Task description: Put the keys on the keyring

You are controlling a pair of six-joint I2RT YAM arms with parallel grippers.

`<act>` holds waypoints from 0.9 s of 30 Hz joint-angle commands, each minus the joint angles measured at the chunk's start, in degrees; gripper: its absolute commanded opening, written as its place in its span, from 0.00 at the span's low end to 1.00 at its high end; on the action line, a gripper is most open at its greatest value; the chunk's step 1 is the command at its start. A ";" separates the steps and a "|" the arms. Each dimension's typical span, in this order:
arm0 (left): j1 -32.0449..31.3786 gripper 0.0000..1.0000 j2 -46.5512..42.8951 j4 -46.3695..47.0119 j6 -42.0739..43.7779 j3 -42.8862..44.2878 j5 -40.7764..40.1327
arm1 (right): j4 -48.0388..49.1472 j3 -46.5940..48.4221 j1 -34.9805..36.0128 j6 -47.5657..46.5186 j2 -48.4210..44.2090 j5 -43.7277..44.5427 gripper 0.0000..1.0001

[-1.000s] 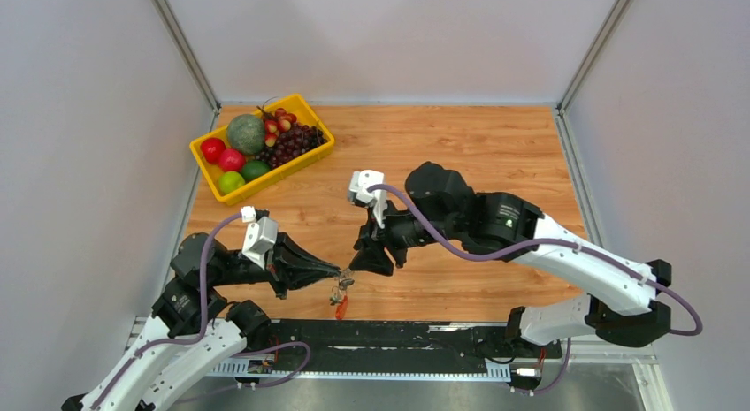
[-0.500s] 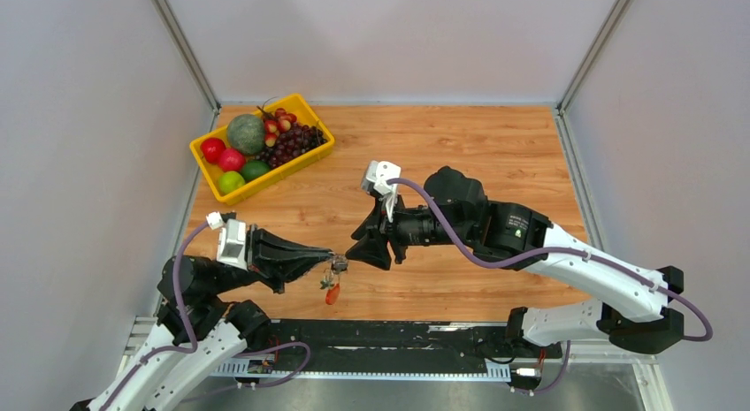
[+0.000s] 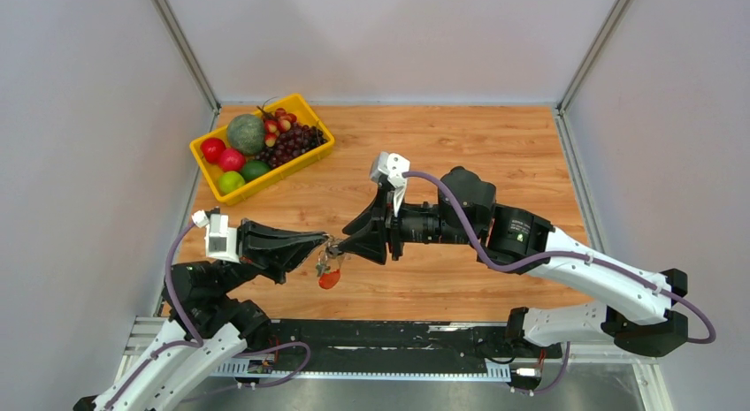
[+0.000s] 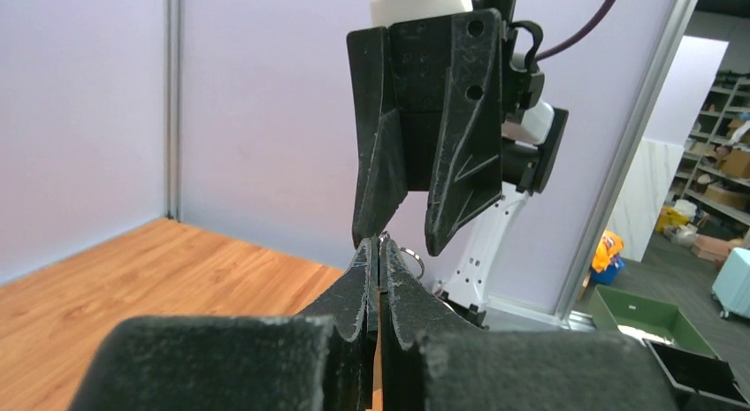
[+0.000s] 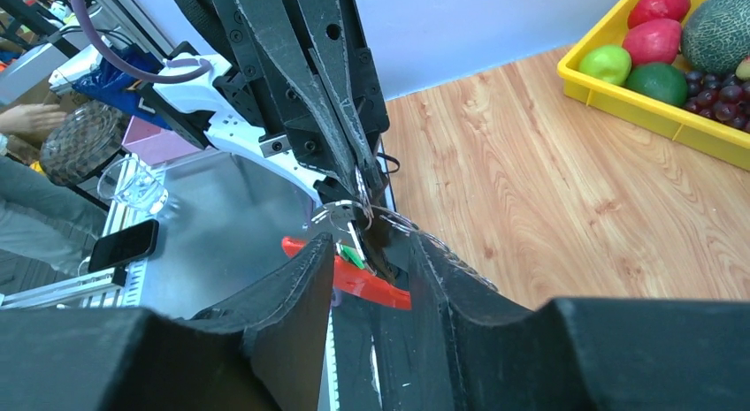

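My left gripper [image 3: 325, 244] is shut on the keyring [image 3: 328, 268], a bunch of metal rings held above the table's front. A red oblong tag [image 3: 329, 279] dangles from it. In the right wrist view the rings [image 5: 354, 212], the red tag [image 5: 367, 285] and a green bit [image 5: 353, 255] hang from the left fingers [image 5: 332, 119]. A small silver piece with a dark head [image 5: 380, 250], seemingly the keys, hangs among them; I cannot tell if it is on a ring. My right gripper [image 5: 367, 250] is open, its fingertips either side of the bunch. In the left wrist view it [image 4: 400, 244] straddles my shut tips [image 4: 380, 248].
A yellow tray [image 3: 311, 153] of fruit sits at the far left of the wooden table and shows in the right wrist view [image 5: 619, 97]. A black rail [image 3: 416, 336] runs along the near edge. Grey walls close the sides and back.
The left gripper has lifted the keyring up and slightly left. The right gripper has moved up; its fingertips flank the bunch, and its jaws have narrowed a little.
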 commanded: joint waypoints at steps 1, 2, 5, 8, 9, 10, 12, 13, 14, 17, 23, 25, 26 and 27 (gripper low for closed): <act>-0.16 0.00 0.50 8.23 -2.74 -0.60 -1.94 | 4.54 0.39 0.46 -0.13 -0.83 0.78 0.38; -0.16 0.00 0.51 9.27 -3.10 -1.09 -2.23 | 4.94 0.47 0.53 -0.38 -0.74 0.81 0.38; -0.16 0.00 0.60 11.49 -4.78 -2.12 -3.05 | 6.83 0.16 0.51 -0.71 -0.86 0.59 0.35; -0.17 0.00 0.62 14.43 -6.31 -3.50 -4.13 | 9.81 -0.25 0.58 -0.80 -1.35 0.06 0.33; -0.16 0.00 0.56 15.08 -7.11 -3.80 -4.38 | 10.67 -0.46 0.62 -0.82 -1.48 0.09 0.31; -0.16 0.00 0.59 16.37 -7.57 -4.48 -4.93 | 11.30 -0.55 0.60 -0.85 -1.41 0.14 0.30; -0.20 0.00 0.53 18.03 -8.45 -5.32 -5.93 | 11.60 -0.18 0.74 -0.95 -1.06 -0.06 0.27; -0.17 0.00 0.48 18.51 -8.90 -5.54 -6.20 | 11.64 -0.01 0.71 -1.02 -0.80 0.05 0.25; -0.17 0.00 0.39 19.27 -9.12 -5.89 -6.57 | 11.64 0.21 0.69 -1.13 -0.53 0.21 0.24; -0.16 0.00 0.38 20.69 -9.94 -6.37 -7.14 | 11.60 0.44 0.69 -1.21 0.10 0.46 0.20; -0.16 0.00 0.45 22.56 -10.75 -6.80 -8.08 | 11.90 0.22 0.85 -1.33 0.86 1.67 0.18; -0.16 0.00 0.70 23.09 -10.87 -6.81 -8.25 | 12.15 0.35 0.93 -1.26 1.36 1.33 0.19; -0.16 0.00 0.78 23.24 -10.95 -6.81 -8.44 | 12.29 0.46 1.01 -1.20 1.66 0.98 0.20; -0.16 0.00 0.91 23.50 -10.94 -6.80 -8.52 | 12.38 0.59 1.16 -1.16 1.93 0.60 0.20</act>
